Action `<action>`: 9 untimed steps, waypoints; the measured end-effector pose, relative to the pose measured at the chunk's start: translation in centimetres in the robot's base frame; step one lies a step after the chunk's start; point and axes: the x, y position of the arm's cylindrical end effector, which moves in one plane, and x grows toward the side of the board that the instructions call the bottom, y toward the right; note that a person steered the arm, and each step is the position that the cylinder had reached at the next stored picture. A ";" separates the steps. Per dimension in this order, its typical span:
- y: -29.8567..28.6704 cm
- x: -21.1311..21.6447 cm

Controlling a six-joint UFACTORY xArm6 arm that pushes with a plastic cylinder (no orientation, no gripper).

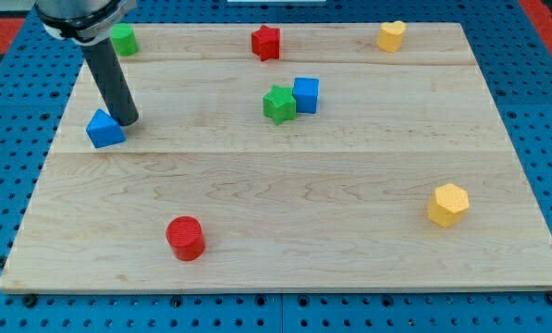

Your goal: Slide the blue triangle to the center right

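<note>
The blue triangle (104,129) lies on the wooden board (285,194) at the view's left, about mid-height. My tip (127,121) stands just to the right of it and slightly above, touching or nearly touching its upper right side. The dark rod rises from there toward the view's top left.
A green block (123,39) is at the top left, partly behind the rod. A red star (266,42) and a yellow heart (392,35) sit along the top. A green star (278,104) touches a blue cube (306,94) at centre. A red cylinder (185,238) is at bottom left, a yellow hexagon (447,204) at right.
</note>
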 end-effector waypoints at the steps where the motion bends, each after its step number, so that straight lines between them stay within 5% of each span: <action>1: 0.3 -0.4; 4: 5.5 -1.1; 5: -1.8 -4.8; 6: -8.8 -0.5; 7: -2.1 3.0; 8: 8.1 1.6; 9: 1.5 0.8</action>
